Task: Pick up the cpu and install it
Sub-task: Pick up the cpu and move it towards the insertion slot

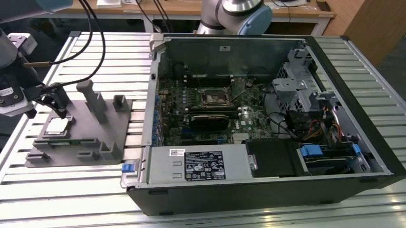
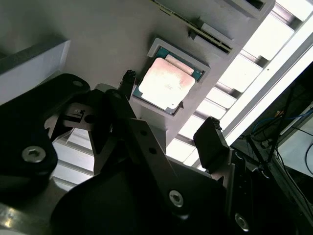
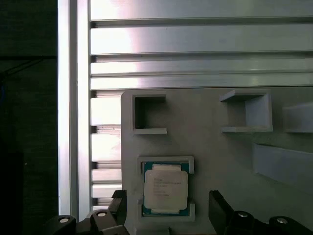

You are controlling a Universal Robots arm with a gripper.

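Observation:
The cpu (image 1: pixel 57 126) (image 2: pixel 166 83) (image 3: pixel 165 190) is a small square chip with a pale silvery top. It lies flat in a framed pocket of the grey fixture (image 1: pixel 85 145) (image 3: pixel 215 152), at the exterior view's left. My gripper (image 1: pixel 52 107) (image 2: pixel 168 110) (image 3: pixel 168 208) hovers just above it, open. One black fingertip (image 3: pixel 119 205) stands to one side of the chip, and the other fingertip (image 3: pixel 217 205) stands opposite it. Neither touches the chip. The motherboard's dark square socket (image 1: pixel 212 98) lies inside the open computer case (image 1: pixel 355 95).
Upright grey posts (image 1: pixel 95 99) rise from the fixture close to my gripper. The fixture and case rest on a slatted aluminium table (image 1: pixel 114 52) (image 3: pixel 195 39). Black cables (image 1: pixel 95 42) hang over the table's left part. Drive cages and wiring (image 1: pixel 304 95) fill the case's right side.

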